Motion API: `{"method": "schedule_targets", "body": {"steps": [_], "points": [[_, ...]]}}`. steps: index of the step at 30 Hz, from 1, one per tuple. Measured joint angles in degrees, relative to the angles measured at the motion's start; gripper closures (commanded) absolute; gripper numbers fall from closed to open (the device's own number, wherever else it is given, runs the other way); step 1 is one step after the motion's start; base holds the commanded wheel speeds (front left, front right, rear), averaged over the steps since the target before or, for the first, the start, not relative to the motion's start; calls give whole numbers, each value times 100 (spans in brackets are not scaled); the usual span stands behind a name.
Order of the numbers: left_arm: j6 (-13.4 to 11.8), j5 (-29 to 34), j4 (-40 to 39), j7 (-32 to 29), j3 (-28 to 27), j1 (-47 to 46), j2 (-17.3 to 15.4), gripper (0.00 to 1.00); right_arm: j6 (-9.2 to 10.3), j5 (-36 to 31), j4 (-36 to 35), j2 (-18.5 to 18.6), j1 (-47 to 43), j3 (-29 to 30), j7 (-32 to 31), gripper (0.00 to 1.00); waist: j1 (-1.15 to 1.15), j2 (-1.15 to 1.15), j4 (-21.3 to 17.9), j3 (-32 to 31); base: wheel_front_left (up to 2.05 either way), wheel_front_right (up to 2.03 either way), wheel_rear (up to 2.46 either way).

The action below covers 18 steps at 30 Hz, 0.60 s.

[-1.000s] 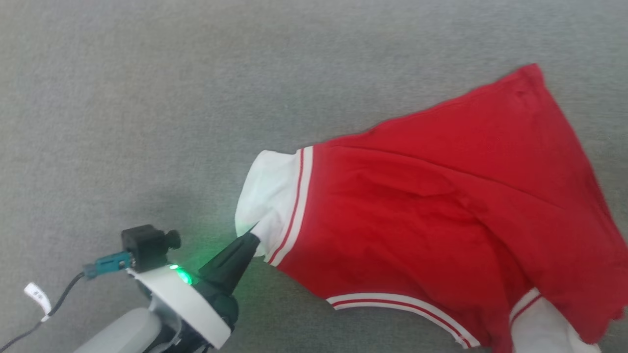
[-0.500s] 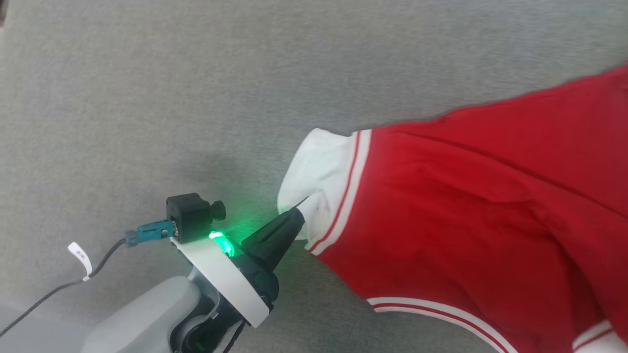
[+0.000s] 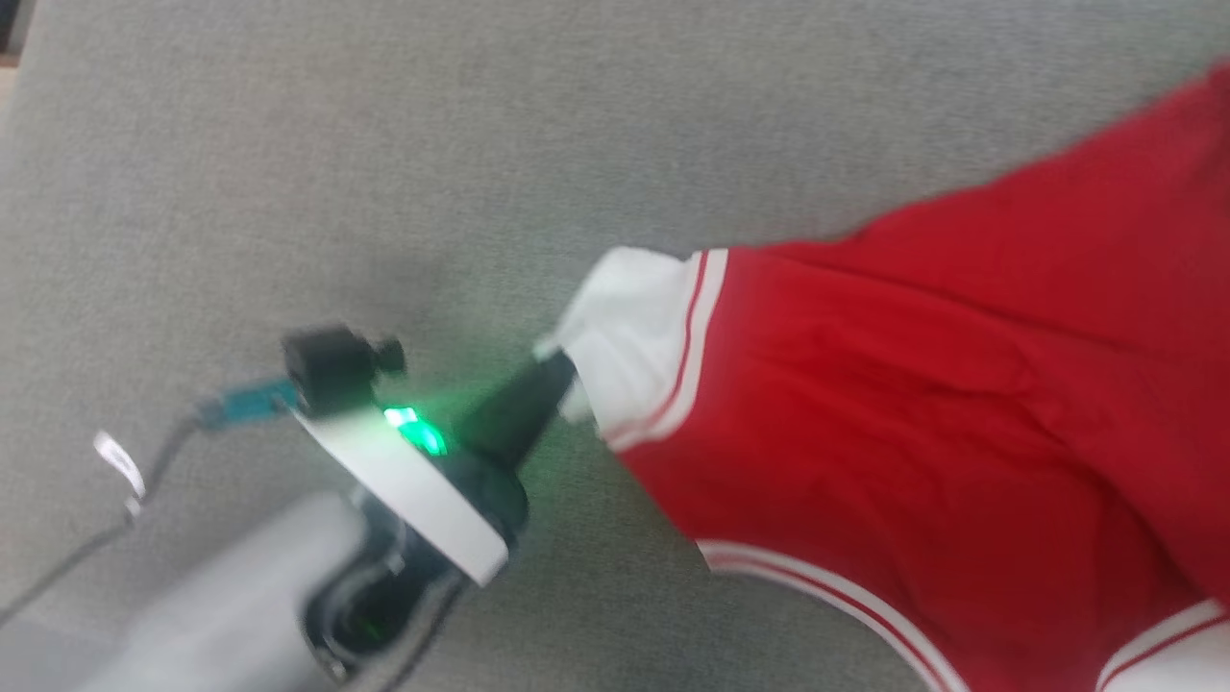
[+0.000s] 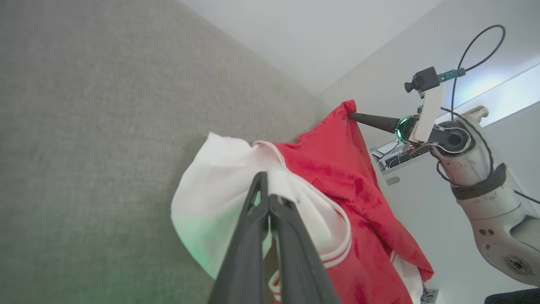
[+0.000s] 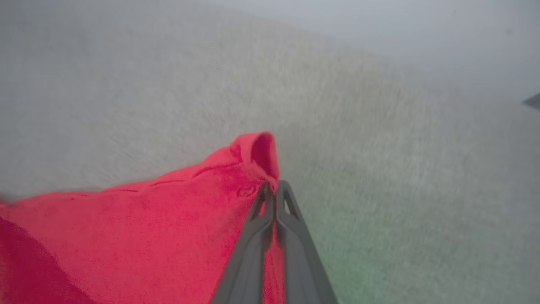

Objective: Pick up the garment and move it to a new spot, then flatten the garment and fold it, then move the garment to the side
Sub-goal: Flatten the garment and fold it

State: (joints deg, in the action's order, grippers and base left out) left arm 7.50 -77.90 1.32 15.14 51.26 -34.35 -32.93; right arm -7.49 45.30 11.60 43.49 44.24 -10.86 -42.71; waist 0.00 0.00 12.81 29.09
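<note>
The garment (image 3: 913, 384) is a red jersey with white sleeves and striped trim, stretched across the grey surface on the right of the head view. My left gripper (image 3: 562, 370) is shut on the edge of a white sleeve (image 3: 634, 327). In the left wrist view its fingers (image 4: 265, 177) pinch that sleeve, and the garment (image 4: 337, 169) hangs lifted between both arms. Farther off, my right gripper (image 4: 352, 116) is shut on a red corner. The right wrist view shows those fingers (image 5: 274, 185) closed on the bunched red corner (image 5: 257, 156).
A grey carpet-like surface (image 3: 384, 144) lies under everything, with wide bare room to the left and far side. Its edge shows at the top left corner (image 3: 12, 58). White walls (image 4: 316, 38) rise behind it. A cable (image 3: 144, 481) trails from my left wrist.
The head camera has moved, and the picture is now blurred. My left gripper keeps its hold on the white sleeve and sits slightly higher against the surface.
</note>
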Motion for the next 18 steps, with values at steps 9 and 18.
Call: {"method": "schedule_targets", "body": {"steps": [9,18], "points": [[0,-818,470,-230,-391,-1797,-288,100,1,-332,613,-271,1063,502,1335,100,0,0,-259,-35,0,0,0],[7,-931,2568,-519,-1196,-4489,-175,100,-9,-1272,1849,-1117,3248,1265,2549,100,0,0,-716,261,0,0,0]]}}
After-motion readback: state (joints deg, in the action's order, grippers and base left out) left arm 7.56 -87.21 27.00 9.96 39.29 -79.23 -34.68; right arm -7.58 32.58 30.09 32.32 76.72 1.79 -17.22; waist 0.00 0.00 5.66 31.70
